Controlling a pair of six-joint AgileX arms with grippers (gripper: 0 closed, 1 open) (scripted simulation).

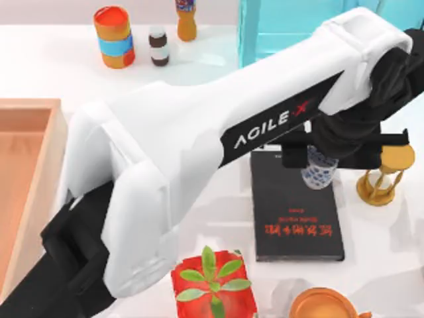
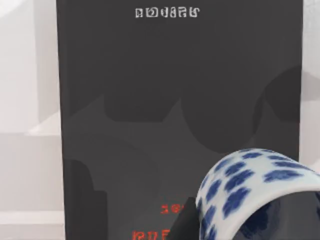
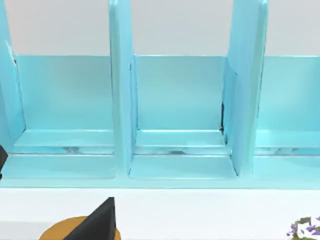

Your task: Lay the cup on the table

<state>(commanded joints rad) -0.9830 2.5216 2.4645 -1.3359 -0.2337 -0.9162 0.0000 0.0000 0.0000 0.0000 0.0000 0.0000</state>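
The cup (image 1: 319, 169), white with blue painted spots, sits between the fingers of my left gripper (image 1: 329, 158), which is shut on it. It hangs over the far right corner of a black book (image 1: 295, 205) lying on the white table (image 1: 40, 66). In the left wrist view the cup (image 2: 252, 192) is close up over the book's cover (image 2: 175, 100), with a dark fingertip (image 2: 183, 222) beside it. My right gripper (image 3: 50, 200) is parked facing a light blue rack (image 3: 175, 110), its fingers apart and holding nothing.
A golden hourglass (image 1: 385, 175) stands just right of the cup. An orange cup (image 1: 324, 306) and a red pot with a plant (image 1: 213, 285) are at the front. A wooden tray (image 1: 26, 179) lies at the left. An orange can (image 1: 114, 36) and bottles (image 1: 158, 45) stand at the back.
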